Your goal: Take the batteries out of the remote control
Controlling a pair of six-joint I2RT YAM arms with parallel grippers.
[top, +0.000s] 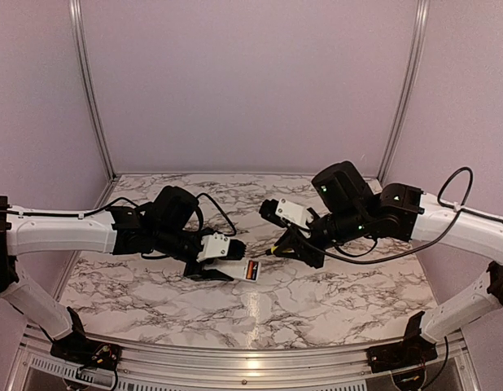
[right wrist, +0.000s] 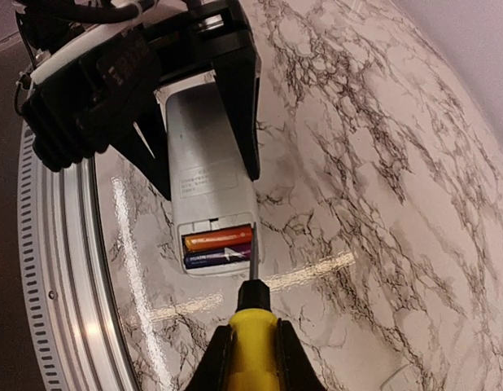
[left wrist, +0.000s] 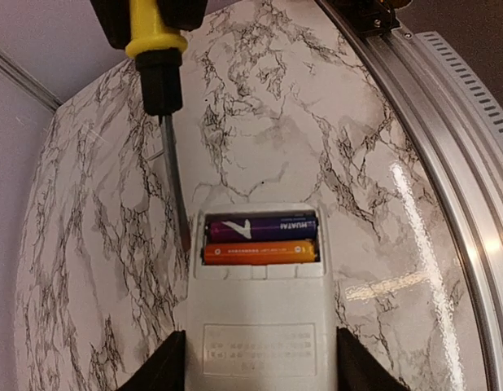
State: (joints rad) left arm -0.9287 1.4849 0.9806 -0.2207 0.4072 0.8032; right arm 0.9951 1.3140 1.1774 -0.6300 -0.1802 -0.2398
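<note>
Yellow screwdriver [left wrist: 155, 39]: clamped tight in right end effector [right wrist: 251, 358] | remote control [left wrist: 258, 326]: gripped in part-open left end effector [right wrist: 204, 163] | your risk: blade could skid off batteries [left wrist: 261, 240], prying it loose.

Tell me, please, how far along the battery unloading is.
Done: the battery bay is uncovered. In hand: the left gripper clamps the remote control while the right gripper holds a yellow screwdriver, tip at the bay's edge. Left: both batteries, purple and orange, sit inside it.
</note>
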